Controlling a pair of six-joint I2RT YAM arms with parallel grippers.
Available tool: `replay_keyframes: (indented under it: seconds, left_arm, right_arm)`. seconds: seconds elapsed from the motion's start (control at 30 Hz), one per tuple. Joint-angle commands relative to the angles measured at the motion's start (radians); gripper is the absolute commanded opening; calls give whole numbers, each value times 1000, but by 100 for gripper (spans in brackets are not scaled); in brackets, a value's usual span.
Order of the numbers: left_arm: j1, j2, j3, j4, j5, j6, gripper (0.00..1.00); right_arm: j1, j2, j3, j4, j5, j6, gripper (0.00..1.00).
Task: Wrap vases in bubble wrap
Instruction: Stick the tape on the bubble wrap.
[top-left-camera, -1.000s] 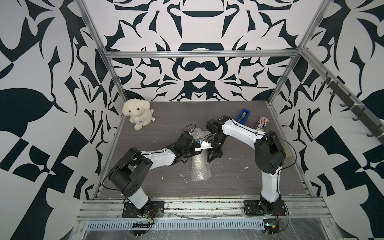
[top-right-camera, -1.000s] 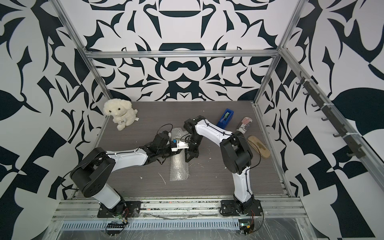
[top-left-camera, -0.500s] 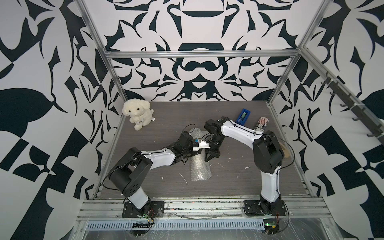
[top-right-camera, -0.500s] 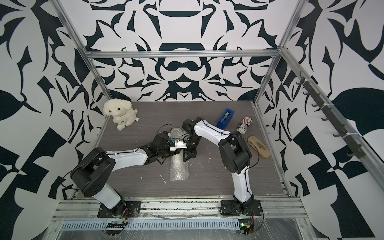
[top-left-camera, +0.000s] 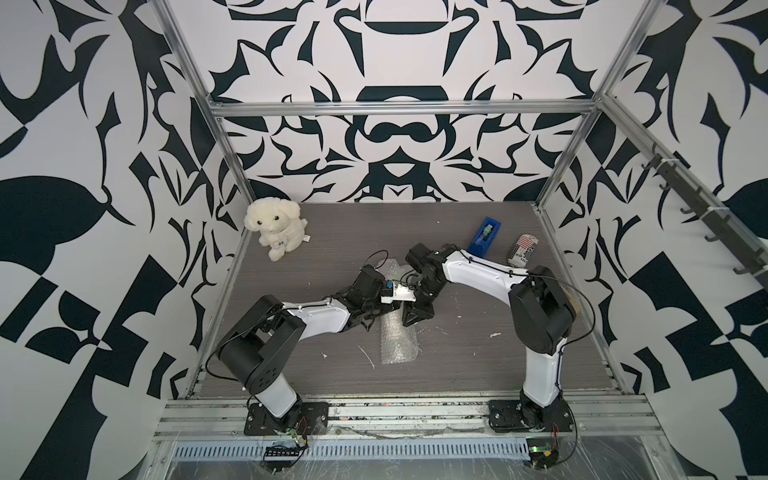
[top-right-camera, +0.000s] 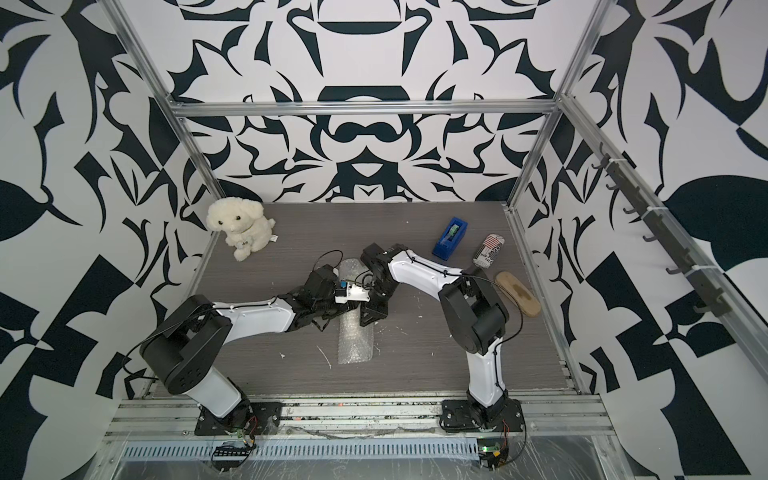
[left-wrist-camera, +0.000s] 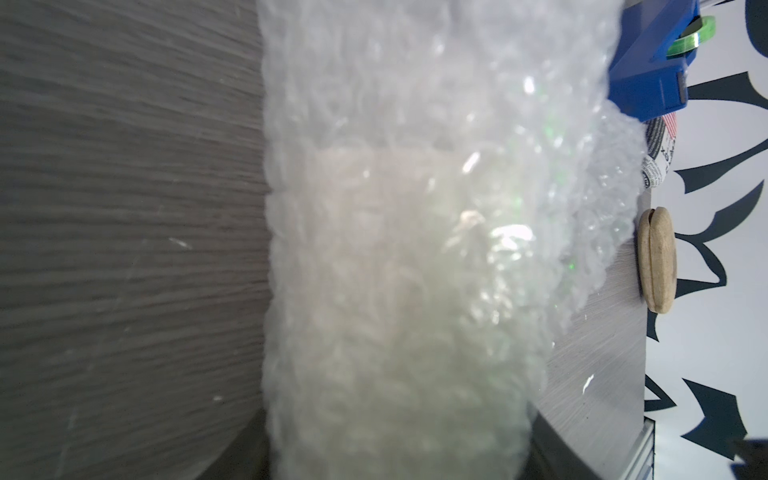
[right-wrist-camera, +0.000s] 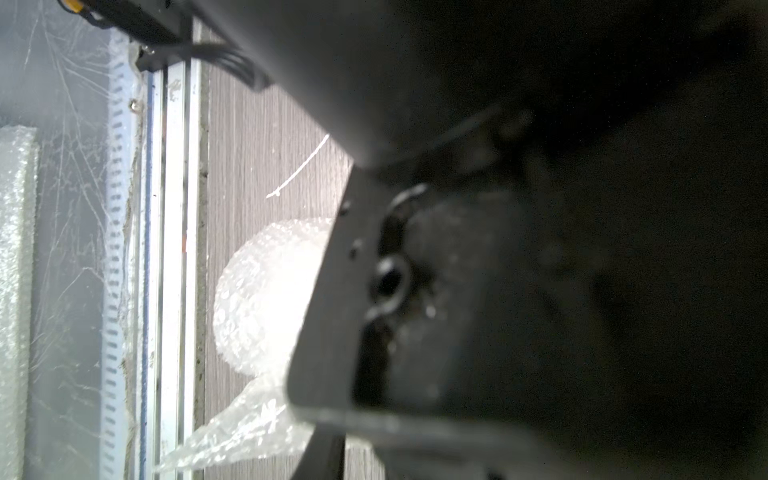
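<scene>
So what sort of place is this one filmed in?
Probably a lab robot cell for recording data, not a home or shop: an aluminium frame holds black-and-white patterned wall panels, two arms are bolted to a rail at a grey tabletop, and a plush dog sits as a prop.

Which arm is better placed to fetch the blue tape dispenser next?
Right, probably. The tape dispenser lies just beyond the right arm, on its side. The left gripper clamps the bubble wrap around the vase, which might unroll if released.

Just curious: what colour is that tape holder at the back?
The tape holder is blue; clearest in a top view.
</scene>
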Motion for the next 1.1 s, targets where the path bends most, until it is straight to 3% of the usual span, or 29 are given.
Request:
replay_keyframes:
  seconds: [0.0,0.23,0.27,0.43,0.77,1.07]
  left_arm:
    - [-11,-24,7,69,22,26,23]
    - [-11,-24,6,71,23,26,23]
    - [-11,-25,6,71,23,26,23]
    - [-12,-25,6,70,22,26,23]
    - [-15,-25,10,67,17,24,23]
    - [-18,-17,16,63,10,21,22]
  right_arm:
    - [6,-14,-52,107,86,104,23]
    - [21,-53,-133,216,124,156,35]
    - [22,-61,-149,237,128,164,41]
    - [22,-104,-220,334,141,206,52]
    - [26,-246,-411,636,71,313,63]
    - [26,-368,-474,747,29,345,67]
